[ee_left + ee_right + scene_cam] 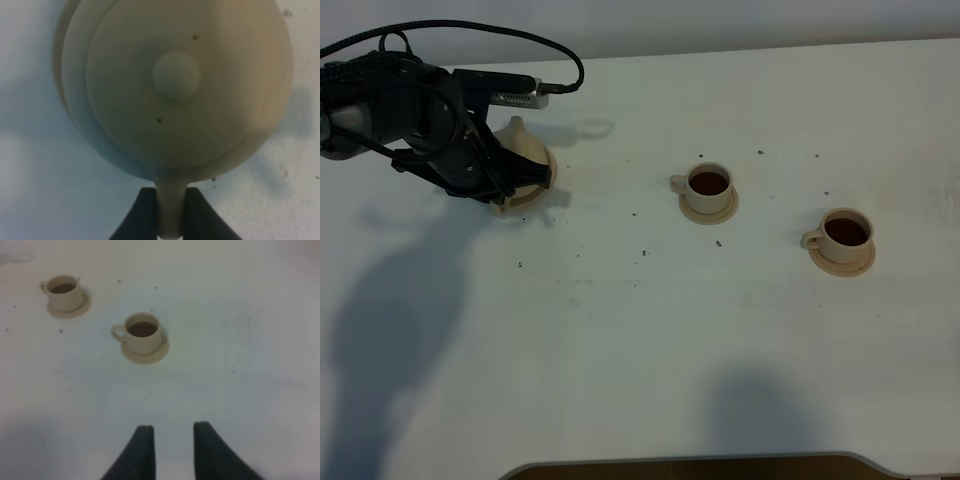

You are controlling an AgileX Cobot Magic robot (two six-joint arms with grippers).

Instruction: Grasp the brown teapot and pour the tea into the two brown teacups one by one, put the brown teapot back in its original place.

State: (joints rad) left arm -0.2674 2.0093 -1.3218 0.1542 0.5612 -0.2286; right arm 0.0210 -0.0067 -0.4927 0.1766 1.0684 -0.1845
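Squat smooth ceramic teapot (175, 85) in left gripper (170, 210)

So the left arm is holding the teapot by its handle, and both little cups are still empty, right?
Not quite: both teacups hold dark tea, as the exterior high view shows. The rest stands: the left gripper fingers clamp the teapot handle.

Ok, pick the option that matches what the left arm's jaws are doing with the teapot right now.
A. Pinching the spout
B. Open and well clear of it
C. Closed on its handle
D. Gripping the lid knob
C: in the left wrist view the left gripper has its jaws pressed on either side of the handle of the brown teapot.
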